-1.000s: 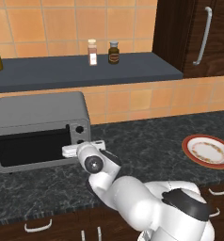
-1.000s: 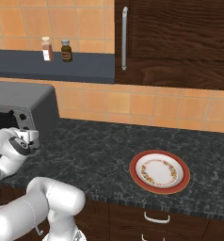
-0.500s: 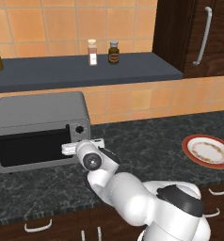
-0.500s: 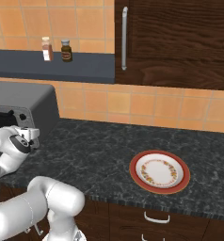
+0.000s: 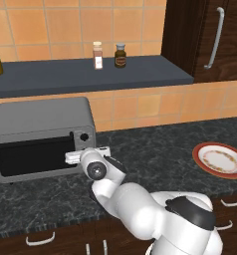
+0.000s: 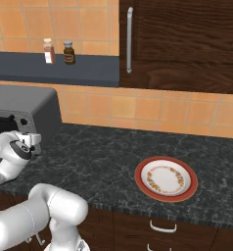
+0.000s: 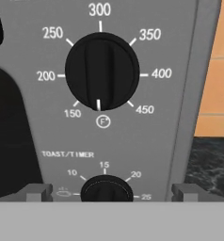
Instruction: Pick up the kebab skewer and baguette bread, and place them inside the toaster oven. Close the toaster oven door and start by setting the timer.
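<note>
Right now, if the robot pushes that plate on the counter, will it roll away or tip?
Probably neither. The plate lies flat on the counter, so it would likely slide rather than roll. The stone-like top looks smooth, so it may slide easily. It looks like ceramic and sits near the front edge, so it could break if pushed off.

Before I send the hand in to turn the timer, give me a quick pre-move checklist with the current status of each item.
1. Toaster oven door closed: ok, the dark glass panel sits flush with the front in the left base view.
2. Skewer and baguette inside the toaster oven: cannot tell, the glass is too dark to see through.
3. Gripper open: ok, its fingertips stand wide apart on either side of the timer knob.
4. Aimed at the right knob: ok, the one between the tips is labelled TOAST/TIMER; the temperature knob sits above it.
5. Timer knob gripped: not ok, the tips have not closed on it.
6. Timer setting: cannot tell, the knob's pointer is cut off.
</note>
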Available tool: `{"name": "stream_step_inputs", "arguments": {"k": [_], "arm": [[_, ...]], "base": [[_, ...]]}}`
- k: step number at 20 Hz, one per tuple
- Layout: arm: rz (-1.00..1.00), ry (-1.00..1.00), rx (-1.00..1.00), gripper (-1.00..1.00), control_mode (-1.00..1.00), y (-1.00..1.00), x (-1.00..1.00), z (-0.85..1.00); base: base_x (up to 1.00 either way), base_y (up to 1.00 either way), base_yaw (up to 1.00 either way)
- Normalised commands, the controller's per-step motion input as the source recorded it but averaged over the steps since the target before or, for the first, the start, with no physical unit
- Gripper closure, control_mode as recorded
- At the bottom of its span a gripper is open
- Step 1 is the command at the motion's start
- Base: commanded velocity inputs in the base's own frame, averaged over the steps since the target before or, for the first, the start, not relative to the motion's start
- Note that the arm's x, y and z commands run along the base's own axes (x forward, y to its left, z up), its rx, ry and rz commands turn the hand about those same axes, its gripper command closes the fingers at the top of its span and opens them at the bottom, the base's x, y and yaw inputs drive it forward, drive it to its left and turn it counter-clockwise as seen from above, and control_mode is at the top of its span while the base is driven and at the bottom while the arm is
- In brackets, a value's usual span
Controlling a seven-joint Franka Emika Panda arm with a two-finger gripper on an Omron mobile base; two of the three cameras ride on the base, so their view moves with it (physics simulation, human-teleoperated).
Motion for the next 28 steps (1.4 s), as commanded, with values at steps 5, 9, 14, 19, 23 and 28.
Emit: {"name": "stream_step_inputs", "arguments": {"k": [5,9,14,19,23,28], "arm": [[0.0,0.0,0.0,-1.0,-1.0,0.0,0.0,-0.08],[0.0,0.0,0.0,-1.0,-1.0,0.0,0.0,0.0],[0.0,0.0,0.0,1.0,-1.0,0.0,0.0,0.0],[0.0,0.0,0.0,1.0,-1.0,0.0,0.0,0.0],[0.0,-0.01,0.0,1.0,-1.0,0.0,0.0,0.0],[-0.02,-0.06,0.0,1.0,-1.0,0.01,-0.06,0.0]], "base": [[0.0,0.0,0.0],[0.0,0.0,0.0],[0.0,0.0,0.0],[0.0,0.0,0.0],[0.0,0.0,0.0],[0.0,0.0,0.0]]}}
